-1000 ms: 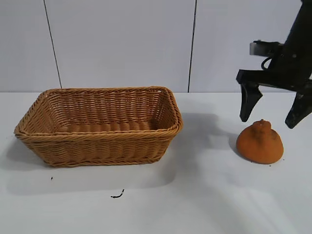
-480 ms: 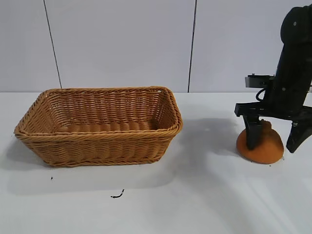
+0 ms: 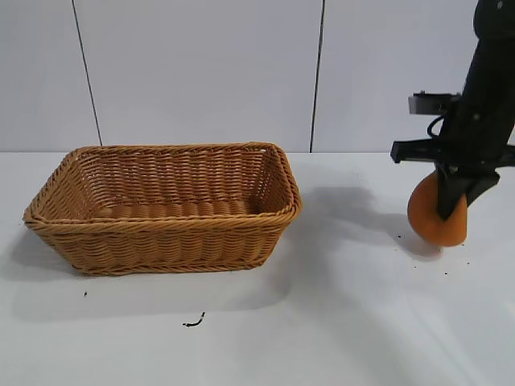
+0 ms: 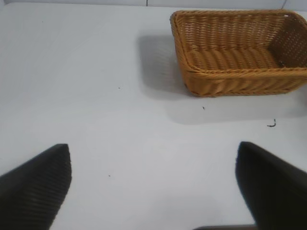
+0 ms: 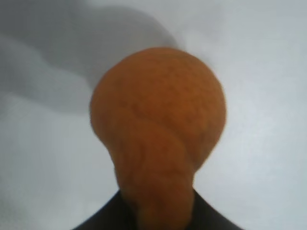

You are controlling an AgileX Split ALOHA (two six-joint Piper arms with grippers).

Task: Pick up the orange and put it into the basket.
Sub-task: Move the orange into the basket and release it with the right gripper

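Note:
The orange [image 3: 435, 215] is pinched between the fingers of my right gripper [image 3: 449, 201] at the right side of the table and hangs just above the surface, tilted. In the right wrist view the orange [image 5: 158, 120] fills the middle, with the dark jaws of my right gripper [image 5: 156, 213] pressed against its narrow end. The wicker basket [image 3: 161, 241] stands at the left, apart from the orange, with nothing in it. My left gripper [image 4: 153, 187] is open above bare table, well short of the basket [image 4: 240, 82], and does not show in the exterior view.
A small dark scrap [image 3: 193, 322] lies on the white table in front of the basket. A few dark specks dot the table near the orange. A white panelled wall stands behind.
My right gripper came down around the orange, shut on it, and lifted it off the table. The basket has not moved.

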